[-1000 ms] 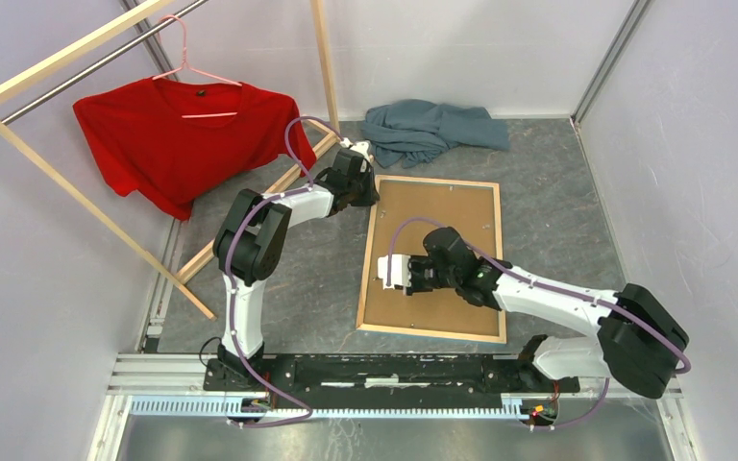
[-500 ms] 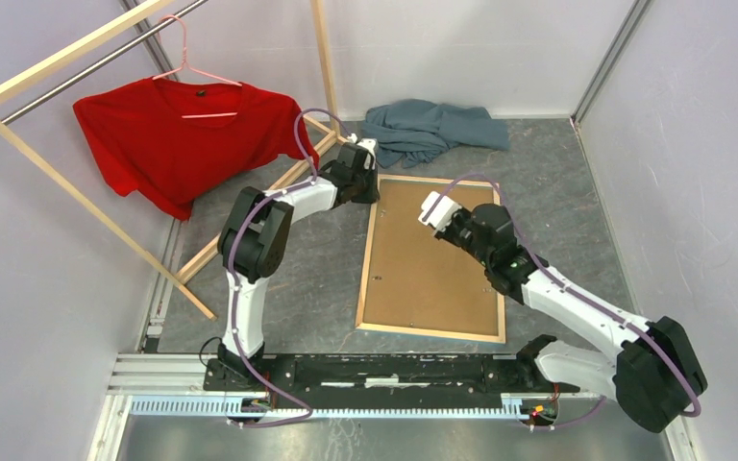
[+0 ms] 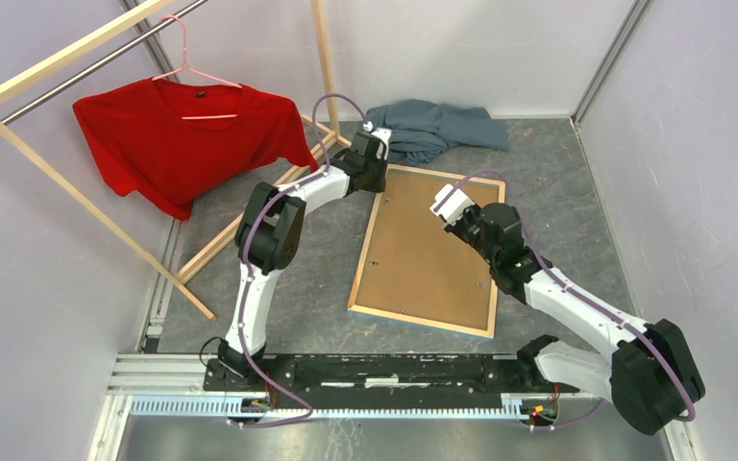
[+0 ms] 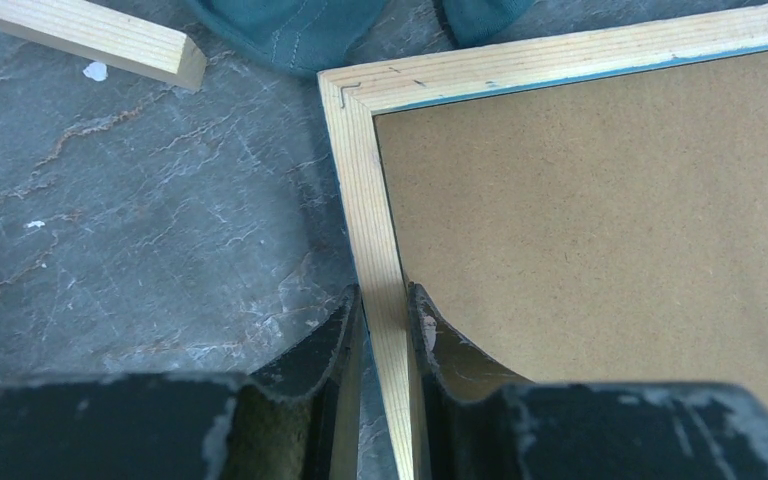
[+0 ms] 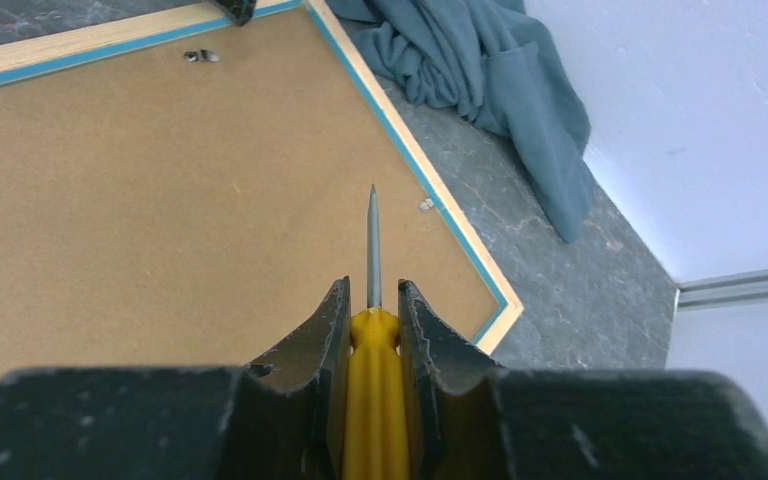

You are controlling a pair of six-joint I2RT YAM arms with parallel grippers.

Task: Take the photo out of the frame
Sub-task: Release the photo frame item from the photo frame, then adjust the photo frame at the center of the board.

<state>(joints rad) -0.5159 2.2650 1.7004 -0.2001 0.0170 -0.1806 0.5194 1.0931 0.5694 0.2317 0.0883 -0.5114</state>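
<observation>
Frame (image 4: 365, 200) face-down; left claw (image 4: 385, 295) pinches its far-left rail; right claw (image 5: 372, 290) grips screwdriver (image 5: 372, 380) over backing board (image 5: 160, 200).

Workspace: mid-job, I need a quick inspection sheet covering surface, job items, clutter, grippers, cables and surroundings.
Surface: grey marbled tabletop, white flecks.
Job's things: frame back side up, brown backing board in place; photo not visible.
Clutter: blue-grey cloth at far edge; red T-shirt hanging on wooden rack, far left.
Grippers: left gripper shut on the frame's left rail near its far corner; right gripper shut on yellow-handled screwdriver, tip over the backing board.
Cables: purple cables loop above both wrists.
Surroundings: white walls on three sides.
</observation>
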